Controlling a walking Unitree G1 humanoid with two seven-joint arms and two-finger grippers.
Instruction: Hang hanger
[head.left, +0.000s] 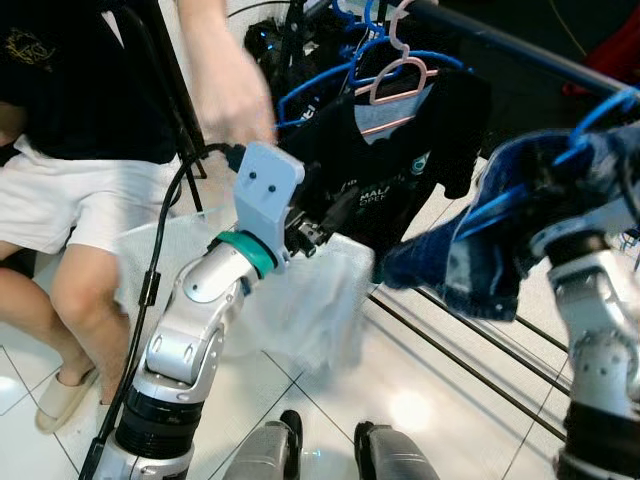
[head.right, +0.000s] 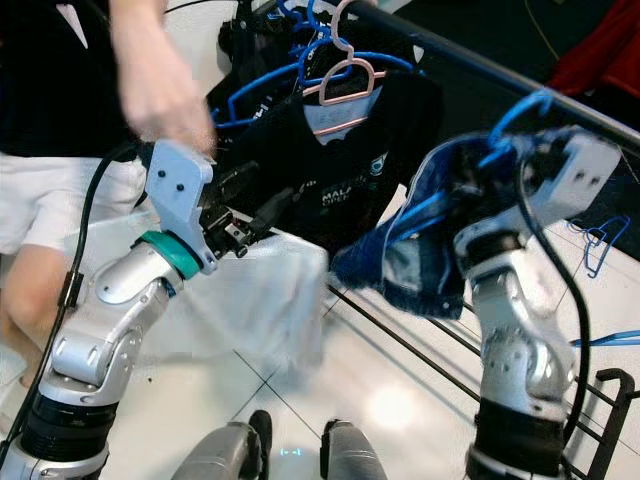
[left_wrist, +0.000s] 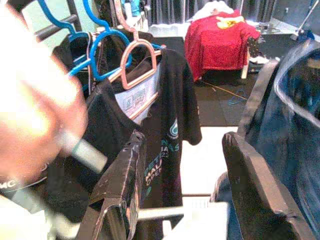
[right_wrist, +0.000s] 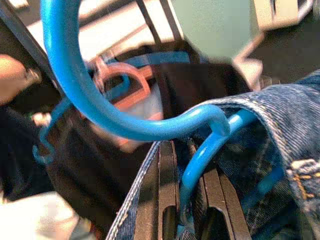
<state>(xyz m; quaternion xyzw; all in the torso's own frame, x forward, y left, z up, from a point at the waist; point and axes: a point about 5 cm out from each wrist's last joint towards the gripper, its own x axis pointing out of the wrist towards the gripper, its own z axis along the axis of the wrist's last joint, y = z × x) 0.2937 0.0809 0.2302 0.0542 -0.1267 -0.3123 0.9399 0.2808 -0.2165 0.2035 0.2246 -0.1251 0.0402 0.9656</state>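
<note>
Pinched in the right gripper (right_wrist: 192, 210): a blue hanger (right_wrist: 125, 120) carrying a denim garment (head.right: 420, 250), fingers pressed together on the wire just below the neck, hook curving up and away past the fingertips. Beyond and above that hook, the dark rail (head.right: 480, 65), running on a slant across the gripper's line of reach, hanger's shoulders lying roughly across the rail (so, by judgement, a lift and a forward push over the bar, then a drop). Right arm raised, elbow bent, wrist tipped toward the rail, clearly the nearer of the two. Farther along the rail from the hook, a pink hanger (head.left: 395, 80) with a black T-shirt (head.left: 400, 170). Left gripper (left_wrist: 185, 200) spread, nothing between the fingers, pointed at that shirt, forearm angled upward. Close beside the left wrist, a person's hand (head.left: 235, 100), blurred.
</note>
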